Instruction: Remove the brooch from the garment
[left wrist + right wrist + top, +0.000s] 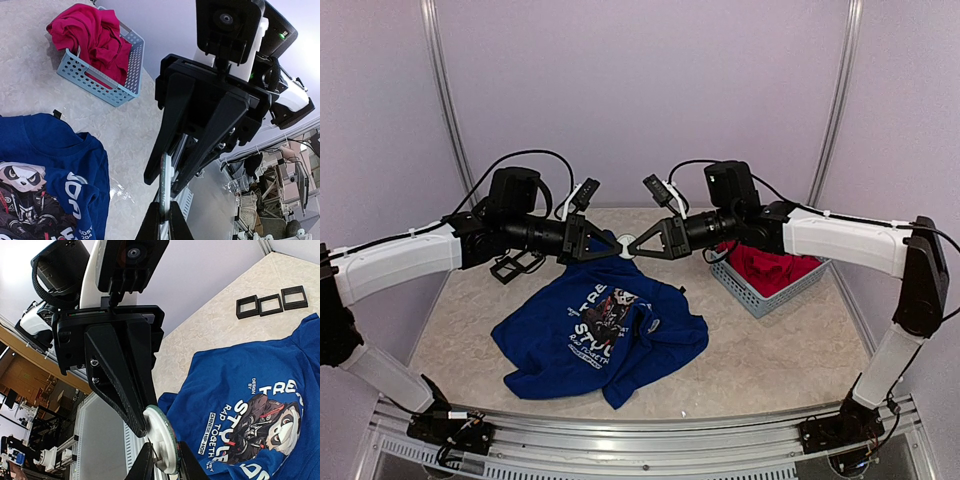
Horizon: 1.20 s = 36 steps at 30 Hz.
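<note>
The brooch point(625, 243), a round white disc with a greenish face, hangs in the air between both grippers. My left gripper point(616, 246) is shut on it from the left and my right gripper point(635, 243) is closing on it from the right. In the left wrist view the brooch point(164, 180) shows edge-on in my left gripper point(164, 206). In the right wrist view the brooch point(161, 437) sits in my right gripper point(164, 452). The royal-blue T-shirt point(600, 325) with a panda print lies crumpled on the table below, apart from the brooch; it also shows in the wrist views point(40, 165) point(250, 400).
A light-blue perforated basket point(760, 295) holding a red garment point(772, 268) stands at the right; it also shows in the left wrist view point(127, 75). Three black square frames point(272, 302) lie at the back left of the table point(770, 350).
</note>
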Each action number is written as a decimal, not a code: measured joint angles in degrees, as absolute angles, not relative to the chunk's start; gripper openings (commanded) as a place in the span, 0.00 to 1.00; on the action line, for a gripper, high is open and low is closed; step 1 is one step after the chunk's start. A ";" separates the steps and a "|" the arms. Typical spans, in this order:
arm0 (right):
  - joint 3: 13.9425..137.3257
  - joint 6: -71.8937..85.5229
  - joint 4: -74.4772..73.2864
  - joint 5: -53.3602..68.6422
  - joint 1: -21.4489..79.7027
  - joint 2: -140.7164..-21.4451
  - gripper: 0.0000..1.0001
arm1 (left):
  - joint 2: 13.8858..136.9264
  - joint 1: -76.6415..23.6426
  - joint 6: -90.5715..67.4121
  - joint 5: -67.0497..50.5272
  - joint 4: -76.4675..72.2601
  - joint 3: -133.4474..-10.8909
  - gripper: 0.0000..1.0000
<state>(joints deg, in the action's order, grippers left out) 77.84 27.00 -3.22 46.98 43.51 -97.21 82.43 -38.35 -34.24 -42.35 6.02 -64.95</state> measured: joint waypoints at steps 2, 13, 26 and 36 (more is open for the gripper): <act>77.87 27.38 -3.22 46.98 43.51 -97.32 0.12 | 82.43 -38.35 -34.15 -42.06 6.15 -64.95 0.00; 79.68 29.43 -4.95 47.68 43.48 -98.74 0.09 | 82.43 -38.28 -32.97 -40.88 7.22 -65.04 0.00; 82.91 29.61 -9.87 47.64 43.51 -101.08 0.08 | 82.46 -38.22 -32.71 -39.00 9.67 -65.06 0.00; 83.31 31.59 -11.29 44.40 43.55 -101.10 0.07 | 82.59 -38.22 -32.71 -37.60 10.33 -65.06 0.00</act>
